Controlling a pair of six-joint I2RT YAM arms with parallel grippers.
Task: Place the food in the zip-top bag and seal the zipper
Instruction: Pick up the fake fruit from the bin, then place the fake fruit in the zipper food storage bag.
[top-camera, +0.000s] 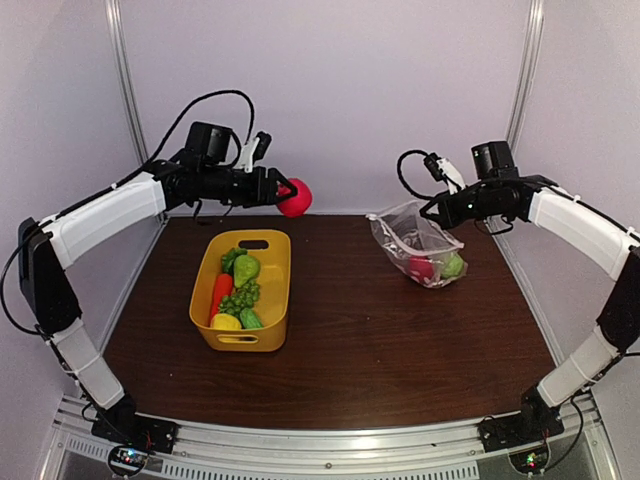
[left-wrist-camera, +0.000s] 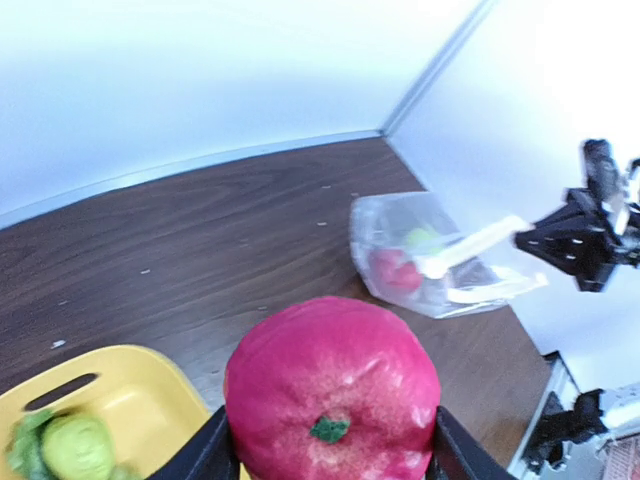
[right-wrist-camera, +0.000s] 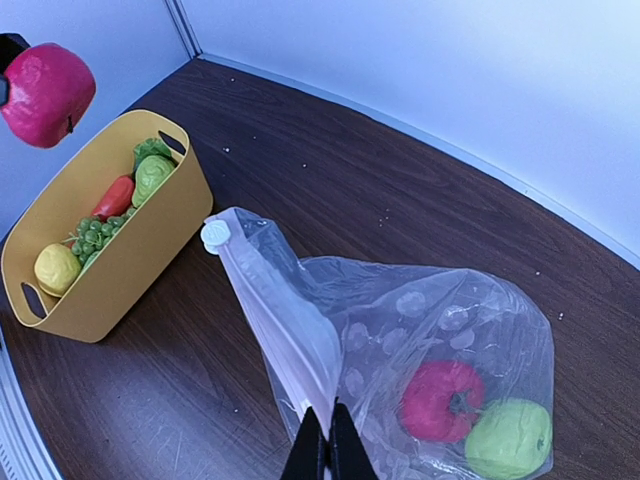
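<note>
One crinkly dotted bag (right-wrist-camera: 400, 300) holds a round green fruit (right-wrist-camera: 508, 440).

Red apple (top-camera: 295, 197), yellow basket (top-camera: 281, 292), clear bag (right-wrist-camera: 400, 290) seemingly pale-dotted

In the upper middle of the frame, the left jaws clamp a red apple (top-camera: 296, 198) in the air above the far end of the yellow basket (top-camera: 275, 300). The basket holds a carrot (top-camera: 221, 292), grapes (top-camera: 240, 298) and a lemon (top-camera: 226, 321). At right, the right jaws pinch the top edge of the zip-top bag (top-camera: 405, 235). The bag rests on the dark surface (top-camera: 400, 340) with a red apple and a green apple (top-camera: 452, 265) inside.
</note>
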